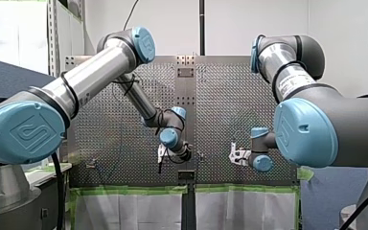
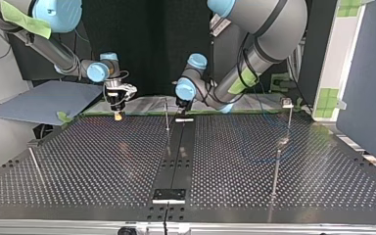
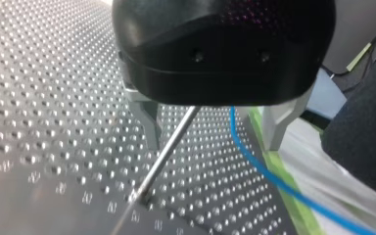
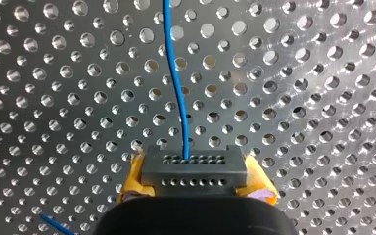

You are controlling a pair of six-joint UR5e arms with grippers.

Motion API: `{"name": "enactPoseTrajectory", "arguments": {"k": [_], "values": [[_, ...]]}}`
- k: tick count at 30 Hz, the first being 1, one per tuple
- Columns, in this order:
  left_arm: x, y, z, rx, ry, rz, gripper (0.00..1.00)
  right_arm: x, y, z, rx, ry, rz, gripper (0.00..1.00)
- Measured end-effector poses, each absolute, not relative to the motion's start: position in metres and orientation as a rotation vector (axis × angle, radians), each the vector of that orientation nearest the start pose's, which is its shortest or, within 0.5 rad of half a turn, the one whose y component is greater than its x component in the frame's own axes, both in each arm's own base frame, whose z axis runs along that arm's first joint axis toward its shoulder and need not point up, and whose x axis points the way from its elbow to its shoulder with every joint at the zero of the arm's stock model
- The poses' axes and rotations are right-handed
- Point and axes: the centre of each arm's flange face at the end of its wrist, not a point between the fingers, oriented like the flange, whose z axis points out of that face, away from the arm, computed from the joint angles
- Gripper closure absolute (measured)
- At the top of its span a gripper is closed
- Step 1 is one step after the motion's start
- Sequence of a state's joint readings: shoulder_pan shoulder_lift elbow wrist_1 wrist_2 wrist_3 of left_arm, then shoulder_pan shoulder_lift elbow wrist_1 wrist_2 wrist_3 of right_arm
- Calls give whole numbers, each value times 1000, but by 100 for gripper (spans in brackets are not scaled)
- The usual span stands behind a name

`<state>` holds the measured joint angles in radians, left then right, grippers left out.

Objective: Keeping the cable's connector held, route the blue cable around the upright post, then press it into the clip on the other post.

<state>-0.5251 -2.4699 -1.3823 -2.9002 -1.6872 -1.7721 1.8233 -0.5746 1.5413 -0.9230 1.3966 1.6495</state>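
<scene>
In the right wrist view my right gripper (image 4: 196,185) is shut with its yellow pads (image 4: 133,178) on a dark grey connector (image 4: 194,169). The blue cable (image 4: 176,83) leaves the connector and runs ahead over the perforated plate. My left gripper (image 3: 213,146) stands open just above the plate, its metal fingers (image 3: 148,122) wide apart. A thin upright post (image 3: 169,147) and the blue cable (image 3: 247,154) both pass between those fingers, untouched. In the top view my left gripper (image 2: 183,105) is beside the middle post (image 2: 167,115). My right gripper (image 2: 119,115) hangs further to that view's left.
A post with a clip head (image 2: 287,103) stands at the top view's back right, and another post (image 2: 275,169) nearer the camera. A leaning rod (image 2: 35,164) is at that view's left. Green tape (image 3: 274,171) edges the plate beside my left gripper.
</scene>
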Motion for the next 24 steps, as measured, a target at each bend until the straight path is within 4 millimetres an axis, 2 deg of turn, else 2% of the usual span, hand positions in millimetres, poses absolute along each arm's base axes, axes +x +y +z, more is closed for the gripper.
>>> {"name": "enactPoseTrajectory", "arguments": {"k": [7, 12, 24], "values": [[496, -443, 42, 285, 2052, -348, 0, 313, -614, -34, 1531, -1085, 1544, 100], [486, -445, 49, 294, 2039, -364, 0, 313, -614, -34, 1531, -1085, 1543, 100], [467, -470, 52, 311, 2017, -447, 0, 313, -614, -34, 1531, -1085, 1543, 100]]}}
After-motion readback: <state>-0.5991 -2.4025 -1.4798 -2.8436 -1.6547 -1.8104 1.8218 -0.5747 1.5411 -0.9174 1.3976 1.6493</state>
